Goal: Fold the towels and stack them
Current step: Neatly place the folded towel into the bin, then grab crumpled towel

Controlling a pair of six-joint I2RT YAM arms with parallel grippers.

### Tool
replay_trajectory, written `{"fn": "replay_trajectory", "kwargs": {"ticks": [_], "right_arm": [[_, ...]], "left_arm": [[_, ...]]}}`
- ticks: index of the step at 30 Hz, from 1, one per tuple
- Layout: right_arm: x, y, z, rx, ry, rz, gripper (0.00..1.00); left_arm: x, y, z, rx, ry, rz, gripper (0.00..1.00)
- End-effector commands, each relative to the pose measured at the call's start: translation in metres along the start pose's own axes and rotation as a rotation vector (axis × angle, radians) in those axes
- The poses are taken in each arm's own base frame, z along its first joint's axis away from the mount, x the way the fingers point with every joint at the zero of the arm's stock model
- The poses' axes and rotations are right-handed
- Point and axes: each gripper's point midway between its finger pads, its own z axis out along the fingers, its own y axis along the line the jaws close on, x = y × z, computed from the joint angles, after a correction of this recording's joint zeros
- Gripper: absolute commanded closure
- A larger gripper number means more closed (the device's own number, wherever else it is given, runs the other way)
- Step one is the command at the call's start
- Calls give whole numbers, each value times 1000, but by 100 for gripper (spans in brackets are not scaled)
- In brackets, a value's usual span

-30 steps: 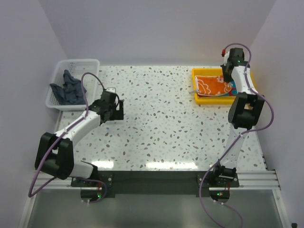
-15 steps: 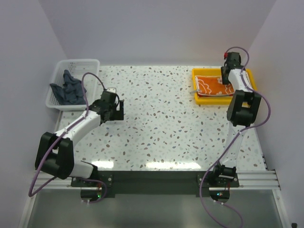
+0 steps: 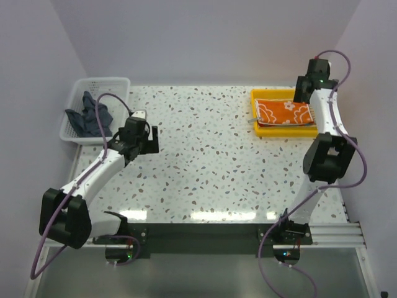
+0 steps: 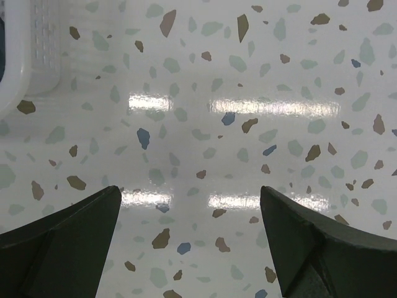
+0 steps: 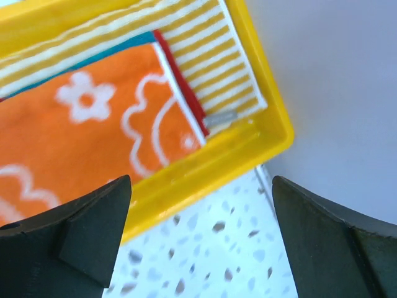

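An orange towel (image 3: 282,112) with white flower prints lies flat on top of a stack in the yellow tray (image 3: 268,132) at the back right. In the right wrist view the orange towel (image 5: 93,130) covers a teal one (image 5: 127,45) with a red edge and a yellow-striped one (image 5: 211,56). My right gripper (image 3: 302,94) (image 5: 201,183) hovers open over the tray's rim (image 5: 217,161), holding nothing. A dark blue-grey towel (image 3: 90,118) lies crumpled in the white basket (image 3: 102,82). My left gripper (image 3: 149,139) (image 4: 189,192) is open above bare table, right of the basket.
The basket's corner (image 4: 25,56) shows at the upper left of the left wrist view. The tray sits close to the right wall (image 5: 335,74). Speckled tabletop (image 3: 211,149) lies between basket and tray.
My right gripper opened, let go of the orange towel and rose back from the tray. The left arm rose slightly.
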Motion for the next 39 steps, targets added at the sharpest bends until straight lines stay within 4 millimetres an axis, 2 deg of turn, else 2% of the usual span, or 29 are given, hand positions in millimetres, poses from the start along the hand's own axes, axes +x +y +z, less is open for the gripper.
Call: {"fn": "replay_trajectory", "kwargs": {"ticks": [1,3,4,6,7,9,10,12,13,14,16,17,19,20,22,23,25,26,28,29,30,31,32,33,34,35,37,38,39], "right_arm": [[-17,-5,-92,-209,-98,205,1],[-13,-1,-122,-309,-120,234,1],[-9,-7,-148,-349,-150,270,1],[-2,-8,-174,-410,-183,298,1],[9,-11,-199,-465,-218,320,1],[18,-13,-222,-517,-277,344,1],[35,-16,-236,-531,-300,366,1],[41,-7,-258,-590,-377,369,1],[56,6,-258,-639,-351,370,1],[61,16,-279,-716,-376,356,1],[76,32,-284,-785,-362,314,1],[85,47,-298,-864,-354,270,1],[103,62,-298,-914,-332,212,1],[110,67,-304,-943,-330,184,1],[124,77,-303,-975,-315,133,1],[129,82,-308,-997,-314,110,1],[135,86,-312,-1020,-317,84,1],[137,90,-318,-1046,-320,64,1],[139,96,-323,-1080,-323,46,1],[141,100,-327,-1102,-320,30,1],[143,104,-328,-1120,-319,15,1],[145,106,-328,-1127,-319,8,1],[146,108,-329,-1137,-316,-2,1],[147,110,-328,-1137,-317,-8,1],[149,112,-328,-1143,-311,-18,1],[150,113,-328,-1148,-307,-25,1],[153,118,-326,-1160,-296,-41,1],[154,119,-327,-1168,-297,-45,1],[155,120,-326,-1170,-291,-49,1]], "left_arm": [[-25,3,-15,16,-103,-26,0],[-31,6,-21,11,-131,-45,0],[-32,6,-23,14,-140,-55,0],[-38,5,-28,28,-167,-74,0],[-43,2,-31,38,-178,-89,0],[-46,-1,-35,50,-169,-101,0],[-59,-2,-41,53,-191,-118,0],[-72,0,-46,33,-211,-135,0],[-77,1,-47,27,-219,-138,0],[-81,7,-47,-6,-221,-144,0],[-98,13,-45,-44,-224,-157,0],[-101,27,-43,-98,-212,-177,0],[-118,40,-36,-142,-217,-209,0],[-121,57,-26,-189,-204,-237,0],[-137,76,-20,-242,-225,-281,0],[-140,97,-15,-288,-218,-314,0],[-147,119,3,-352,-200,-348,0],[-148,141,10,-396,-196,-380,0],[-147,169,33,-466,-167,-418,0],[-136,177,55,-495,-118,-423,0],[-145,185,60,-511,-127,-437,0],[-143,199,67,-549,-117,-451,0],[-132,206,88,-574,-73,-446,0],[-138,211,95,-588,-82,-453,0],[-135,221,102,-614,-71,-461,0],[-123,227,122,-632,-32,-453,0],[-130,237,135,-654,-48,-450,0],[-118,240,152,-663,-17,-445,0],[-120,244,158,-663,-21,-449,1]]}}
